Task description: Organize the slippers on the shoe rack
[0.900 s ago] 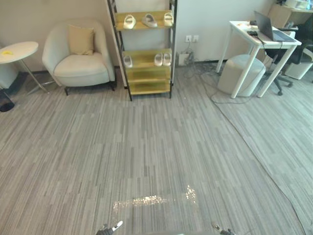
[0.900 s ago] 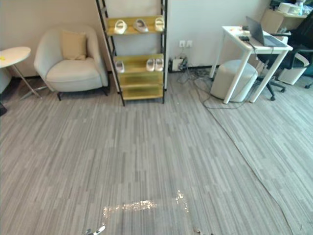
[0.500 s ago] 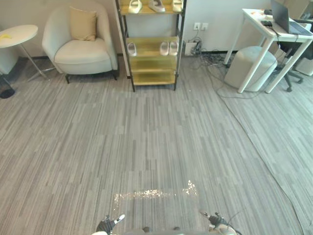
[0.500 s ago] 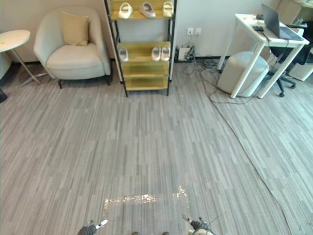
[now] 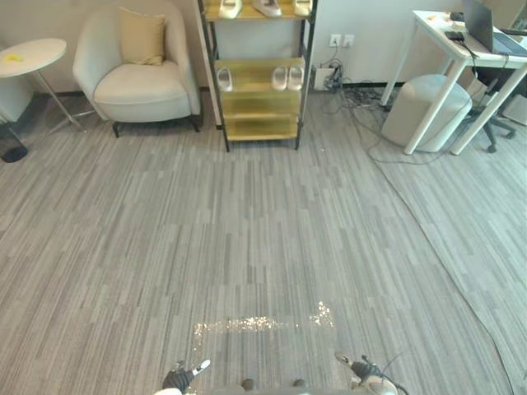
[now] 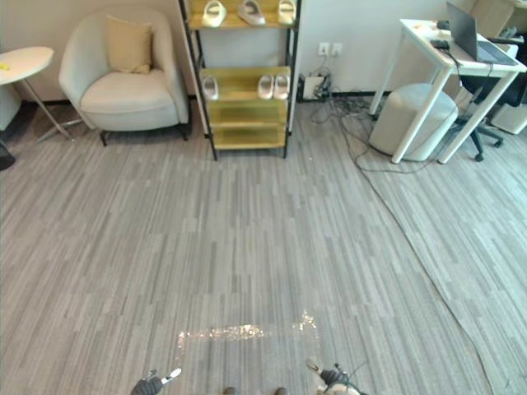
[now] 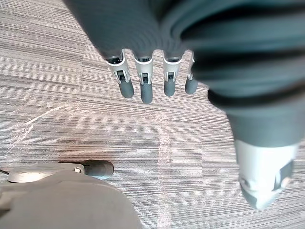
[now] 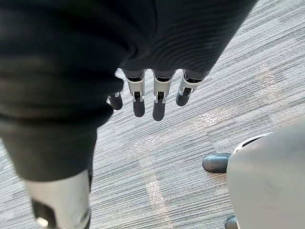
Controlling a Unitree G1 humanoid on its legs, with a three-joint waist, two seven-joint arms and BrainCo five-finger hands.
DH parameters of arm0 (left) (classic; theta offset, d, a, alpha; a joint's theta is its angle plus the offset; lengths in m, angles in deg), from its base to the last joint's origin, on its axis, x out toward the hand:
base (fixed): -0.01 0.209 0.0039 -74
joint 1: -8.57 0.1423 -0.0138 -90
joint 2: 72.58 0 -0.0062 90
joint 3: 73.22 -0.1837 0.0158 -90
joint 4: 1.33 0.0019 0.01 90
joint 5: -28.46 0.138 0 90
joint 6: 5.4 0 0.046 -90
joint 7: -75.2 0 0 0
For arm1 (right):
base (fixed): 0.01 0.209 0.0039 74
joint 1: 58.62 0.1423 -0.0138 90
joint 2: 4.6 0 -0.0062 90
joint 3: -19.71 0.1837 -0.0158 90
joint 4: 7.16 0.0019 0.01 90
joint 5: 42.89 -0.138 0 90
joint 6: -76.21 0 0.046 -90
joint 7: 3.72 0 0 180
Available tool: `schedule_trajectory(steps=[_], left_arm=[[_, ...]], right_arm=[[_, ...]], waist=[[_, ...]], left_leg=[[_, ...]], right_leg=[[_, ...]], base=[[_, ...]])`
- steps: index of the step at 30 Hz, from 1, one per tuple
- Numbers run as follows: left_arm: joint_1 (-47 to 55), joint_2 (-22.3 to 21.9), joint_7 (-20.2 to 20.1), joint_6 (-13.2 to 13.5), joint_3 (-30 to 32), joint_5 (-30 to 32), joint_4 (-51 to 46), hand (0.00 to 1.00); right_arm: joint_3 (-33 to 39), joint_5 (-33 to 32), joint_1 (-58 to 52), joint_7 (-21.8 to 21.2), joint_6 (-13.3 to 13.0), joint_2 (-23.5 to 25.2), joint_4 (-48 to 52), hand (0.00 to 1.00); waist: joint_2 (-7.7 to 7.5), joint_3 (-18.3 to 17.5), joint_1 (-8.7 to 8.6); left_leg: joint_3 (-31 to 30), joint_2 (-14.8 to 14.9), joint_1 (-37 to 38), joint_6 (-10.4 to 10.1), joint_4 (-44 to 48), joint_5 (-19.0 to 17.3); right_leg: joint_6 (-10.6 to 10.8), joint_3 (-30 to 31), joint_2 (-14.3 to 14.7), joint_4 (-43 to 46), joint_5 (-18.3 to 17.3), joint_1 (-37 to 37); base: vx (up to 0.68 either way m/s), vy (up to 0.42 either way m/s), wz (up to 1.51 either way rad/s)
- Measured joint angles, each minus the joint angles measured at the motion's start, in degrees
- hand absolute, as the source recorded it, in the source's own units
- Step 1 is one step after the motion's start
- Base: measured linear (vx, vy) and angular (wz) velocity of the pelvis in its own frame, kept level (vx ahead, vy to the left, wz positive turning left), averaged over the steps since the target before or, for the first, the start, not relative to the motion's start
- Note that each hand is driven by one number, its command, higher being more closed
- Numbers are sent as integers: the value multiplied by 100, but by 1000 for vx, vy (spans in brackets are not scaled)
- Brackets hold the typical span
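A black-framed shoe rack [image 5: 257, 103] with yellow-wood shelves stands against the far wall. Three pale slippers [image 5: 266, 7] lie on its top shelf. On the shelf below, one slipper [image 5: 224, 79] lies at the left and a pair [image 5: 287, 77] at the right. The two lowest shelves are bare. My left hand [image 5: 183, 378] hangs at the bottom edge of the eye views, fingers [image 7: 146, 88] straight over bare floor, holding nothing. My right hand [image 5: 362, 372] hangs likewise, its fingers [image 8: 159, 102] straight and empty.
A cream armchair [image 5: 136, 74] with a cushion stands left of the rack, a round white side table [image 5: 29, 58] further left. A white desk [image 5: 461, 49] with a laptop, a round pouf [image 5: 426, 109] and floor cables [image 5: 362, 123] lie to the right. Grey striped carpet [image 5: 263, 239] stretches between.
The whole view has shifted: the rack and furniture sit higher in the picture and look slightly nearer, so the camera moved. Both hands now peek in at the bottom edge.
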Motion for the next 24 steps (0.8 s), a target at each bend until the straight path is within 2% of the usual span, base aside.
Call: schedule_trajectory(steps=[8,10,12,13,15,17,19,21,22,24], left_arm=[[-67,3,1,4,12,-62,-10,0],[-139,-11,7,5,50,-65,-15,0],[-170,-36,5,7,109,-129,-62,0],[-171,-37,0,6,165,-161,-104,0],[-148,-149,8,11,422,-172,-325,0],[-119,-264,30,9,638,-185,-365,0],[-106,-308,40,11,668,-203,-410,0],[-95,-347,49,13,712,-217,-425,0],[-85,-361,58,13,759,-221,-419,0],[-105,-281,57,30,767,-219,-427,0]], right_arm=[[-9,25,119,-1,-5,-14,6,0],[-20,22,140,-1,-32,-41,16,0],[-19,12,200,0,-38,-79,33,0],[-17,-13,204,2,-39,-75,36,0],[-15,-27,165,10,-33,-52,175,0],[-14,-87,126,47,-30,-83,299,0],[-24,-206,168,76,-32,-76,324,0],[-44,-205,177,99,-32,-44,422,0],[-50,-205,167,120,-32,-22,454,0],[-52,-204,156,119,-29,96,451,0]], waist=[[11,179,-4],[23,230,4],[94,385,7],[83,440,18],[95,554,72],[183,596,122],[192,592,159],[222,574,180],[214,559,228],[41,482,353]], left_leg=[[-18,-12,-59,-51,107,-45],[12,16,-466,-85,836,-418],[146,138,-923,-260,1931,-848],[267,173,-1142,-341,2459,-897],[644,384,-1834,-308,3907,-932],[781,575,-2193,-187,4427,-1245],[810,597,-2438,-218,3827,-1200],[746,604,-2524,-301,2728,-818],[829,582,-2461,-224,2472,-296],[1104,384,-2414,20,2420,-475]], right_leg=[[4,-21,-21,11,-6,4],[-27,-23,-28,165,-87,-132],[-91,-21,10,362,-259,-167],[-122,-8,-9,419,-388,-198],[-169,72,-37,625,-542,-149],[-214,168,-72,764,-644,-76],[-102,232,-226,763,-744,-58],[69,335,-344,724,-852,-49],[197,412,-419,714,-929,-37],[279,479,-645,848,-956,-80]], base=[[-3,-7,2],[0,0,0],[-36,-1,0],[-92,-4,3],[-15,13,-9],[109,80,-17],[128,137,-20],[297,270,-27],[352,277,-33],[383,203,-33]])
